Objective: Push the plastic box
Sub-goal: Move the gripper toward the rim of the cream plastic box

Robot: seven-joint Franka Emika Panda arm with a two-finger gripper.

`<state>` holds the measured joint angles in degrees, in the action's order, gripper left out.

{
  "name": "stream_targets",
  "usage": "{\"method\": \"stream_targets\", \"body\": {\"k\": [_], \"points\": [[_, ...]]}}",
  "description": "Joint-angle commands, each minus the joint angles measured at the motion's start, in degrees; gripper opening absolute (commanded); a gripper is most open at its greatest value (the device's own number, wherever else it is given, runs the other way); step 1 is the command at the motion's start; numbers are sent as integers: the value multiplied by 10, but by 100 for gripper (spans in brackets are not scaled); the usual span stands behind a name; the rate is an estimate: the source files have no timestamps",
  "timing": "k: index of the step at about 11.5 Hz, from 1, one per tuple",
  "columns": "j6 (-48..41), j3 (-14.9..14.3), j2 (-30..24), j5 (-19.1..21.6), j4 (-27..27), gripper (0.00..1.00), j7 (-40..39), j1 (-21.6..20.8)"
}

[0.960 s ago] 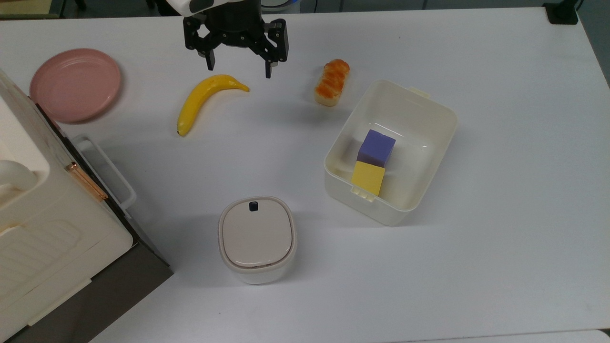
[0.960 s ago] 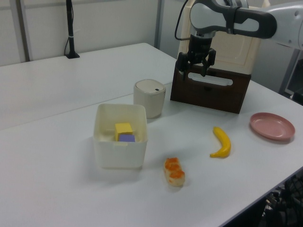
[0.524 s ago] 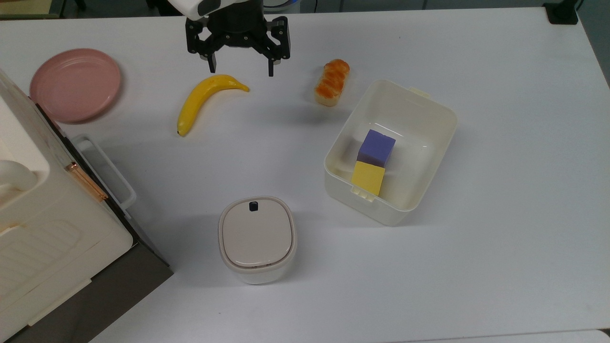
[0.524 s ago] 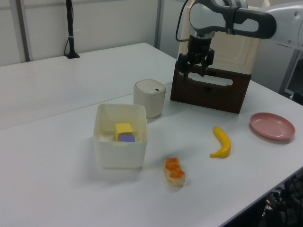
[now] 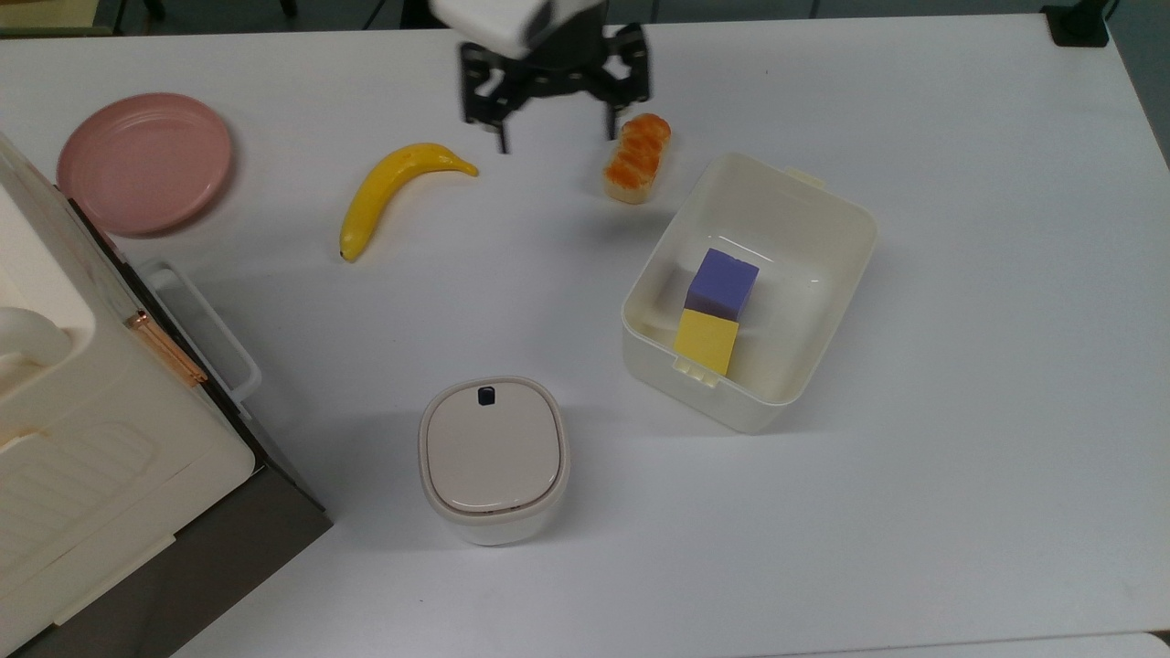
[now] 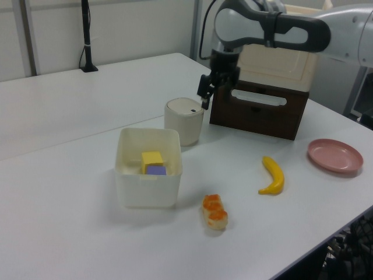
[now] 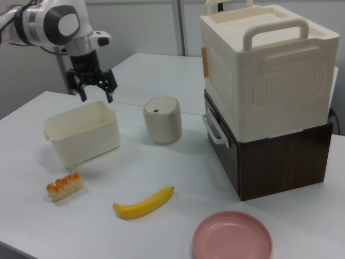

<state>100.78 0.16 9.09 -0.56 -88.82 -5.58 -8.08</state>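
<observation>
The cream-white plastic box (image 5: pixel 804 274) stands on the white table at the top view's right of centre, with a purple block (image 5: pixel 721 283) and a yellow block (image 5: pixel 706 341) inside. It also shows in the left view (image 6: pixel 145 189) and the right view (image 7: pixel 83 140). My gripper (image 5: pixel 556 139) hangs open above the table, between the banana and the bread, up and left of the box in the top view, apart from it. In the right view the gripper (image 7: pixel 96 98) shows above the box's rim, holding nothing.
A banana (image 5: pixel 393 187) and a bread piece (image 5: pixel 637 157) lie near the gripper. A lidded canister (image 5: pixel 494 457) stands left of the box in the top view. A pink plate (image 5: pixel 144 162) and a large white appliance (image 5: pixel 82 439) occupy the top view's left side.
The gripper has swung toward the top view's right, from over the banana's tip to beside the bread, staying open. The box and other objects have not moved.
</observation>
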Motion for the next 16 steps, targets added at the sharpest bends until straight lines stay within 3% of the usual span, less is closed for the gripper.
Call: {"method": "stream_targets", "body": {"k": [1,4,7,16], "points": [[42,-7,16,33,-4,100,-127,-29],[40,-7,30,26,-5,100,-321,-29],[40,-8,45,-15,-26,100,-416,-31],[68,-10,110,-41,-34,100,-437,-90]]}}
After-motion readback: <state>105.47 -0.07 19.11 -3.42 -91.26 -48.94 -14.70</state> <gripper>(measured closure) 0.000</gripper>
